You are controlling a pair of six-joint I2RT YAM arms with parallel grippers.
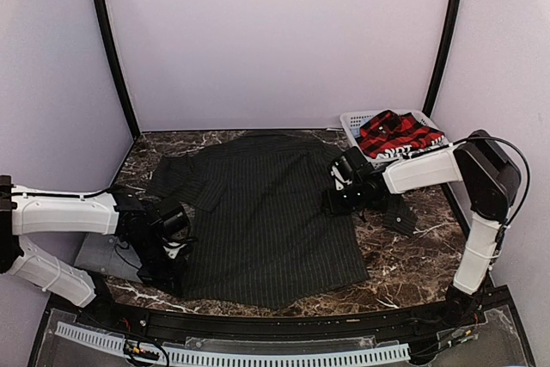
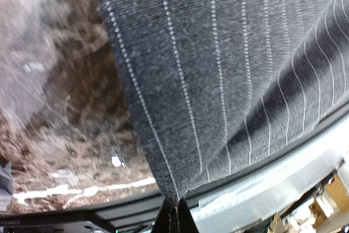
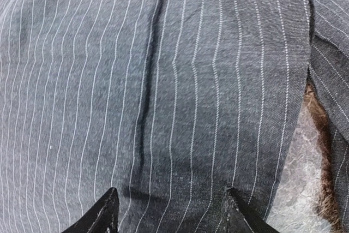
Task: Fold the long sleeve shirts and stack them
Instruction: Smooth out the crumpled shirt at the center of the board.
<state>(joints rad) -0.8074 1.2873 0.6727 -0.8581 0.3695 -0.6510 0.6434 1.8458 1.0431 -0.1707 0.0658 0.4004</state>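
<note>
Dark marble table (image 1: 404,274) w/ black pinstripe shirt (image 1: 266,212) spread flat mid-table. L gripper (image 2: 175,217) pinched tight on its near-left hem corner. R gripper (image 3: 169,211) jaws apart over shirt's right side, nothing gripped. Plaid shirt (image 1: 395,133) in white basket (image 1: 354,118) far right; grey shirt (image 1: 99,255) at near-left edge

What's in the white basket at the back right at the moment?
A red-and-black plaid shirt lies bunched in the basket, filling most of it. Anything beneath the shirt is covered, and the right arm hides the basket's near edge.
</note>
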